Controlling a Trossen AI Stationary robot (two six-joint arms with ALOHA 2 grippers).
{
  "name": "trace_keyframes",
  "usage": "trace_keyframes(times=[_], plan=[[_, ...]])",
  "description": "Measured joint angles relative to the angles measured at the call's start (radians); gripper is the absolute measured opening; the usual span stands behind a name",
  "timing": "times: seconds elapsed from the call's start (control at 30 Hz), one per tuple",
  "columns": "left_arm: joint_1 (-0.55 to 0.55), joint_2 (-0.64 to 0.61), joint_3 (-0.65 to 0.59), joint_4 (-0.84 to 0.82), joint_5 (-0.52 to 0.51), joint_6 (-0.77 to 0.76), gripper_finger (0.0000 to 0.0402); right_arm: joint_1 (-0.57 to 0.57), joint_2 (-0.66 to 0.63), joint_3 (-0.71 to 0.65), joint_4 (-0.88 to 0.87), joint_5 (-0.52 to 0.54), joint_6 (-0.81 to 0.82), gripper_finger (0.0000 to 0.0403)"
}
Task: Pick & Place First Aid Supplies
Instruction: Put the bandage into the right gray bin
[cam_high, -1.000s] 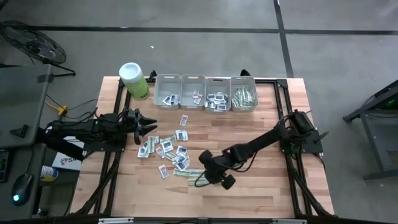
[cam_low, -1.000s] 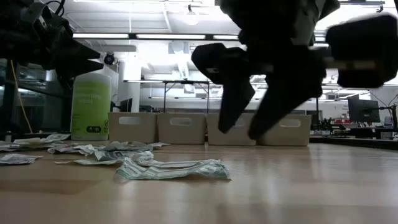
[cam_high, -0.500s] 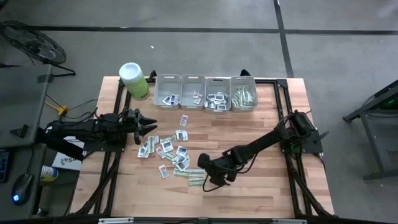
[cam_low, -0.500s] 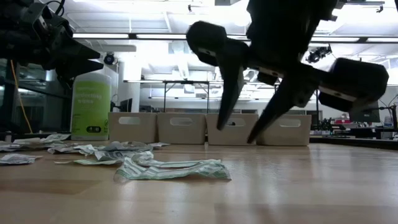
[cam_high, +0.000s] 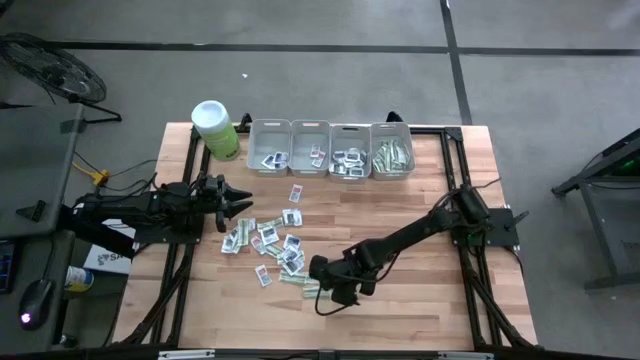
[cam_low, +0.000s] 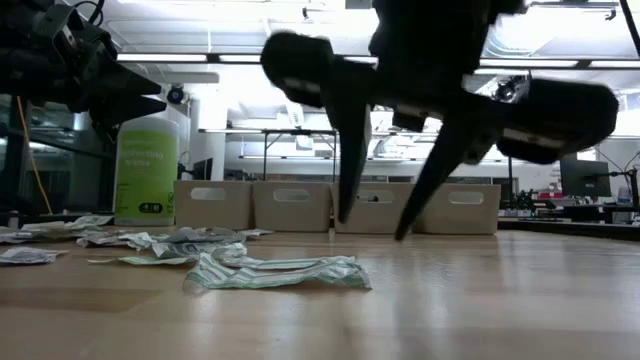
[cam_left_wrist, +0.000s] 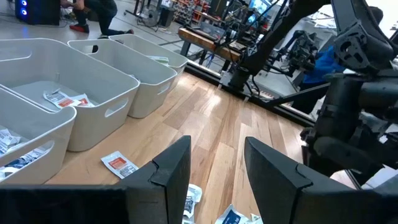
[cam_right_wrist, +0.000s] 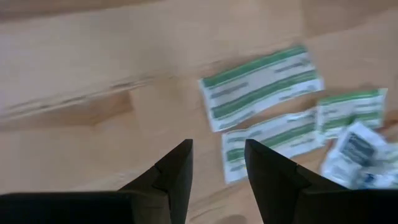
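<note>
A: Overhead obs. Right gripper (cam_high: 322, 287) is low over the near edge of the scattered first aid supplies (cam_high: 268, 243) on the tabletop (cam_high: 420, 310). Left gripper (cam_high: 240, 203) hangs just beside the far-left edge of the scatter. Four grey bins (cam_high: 330, 148) and a green canister (cam_high: 215, 129) stand along the far side, each bin with packets inside.

B: Right wrist view adds detail: fingers (cam_right_wrist: 175, 171) spread, nothing between them; green-and-white strips (cam_right_wrist: 261, 87) lie flat just ahead of the tips, not touched.

A: Low view confirms: right gripper (cam_low: 375, 215) has both tips apart and clear of the wood, the crumpled strip (cam_low: 275, 272) off to one side.

B: Left wrist view: left gripper (cam_left_wrist: 216, 163) also spread, empty; a red-print packet (cam_left_wrist: 118, 163) lies beyond it, near the bins (cam_left_wrist: 87, 93).
</note>
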Motion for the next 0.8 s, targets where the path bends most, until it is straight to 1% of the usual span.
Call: trace_keyframes(times=[0.27,0.43,0.57,0.8], plan=[[0.000,0.000,0.000,0.000,0.000,0.000,0.0150,-0.021,0.042,0.017,-0.007,-0.003,-0.094,0.0138],[0.000,0.000,0.000,0.000,0.000,0.000,0.0150,-0.038,0.049,0.017,-0.010,-0.006,-0.120,0.0138],[0.000,0.000,0.000,0.000,0.000,0.000,0.0150,-0.046,0.050,0.017,-0.014,-0.003,-0.179,0.0138],[0.000,0.000,0.000,0.000,0.000,0.000,0.0150,-0.071,0.076,0.023,-0.010,-0.039,-0.187,0.0138]])
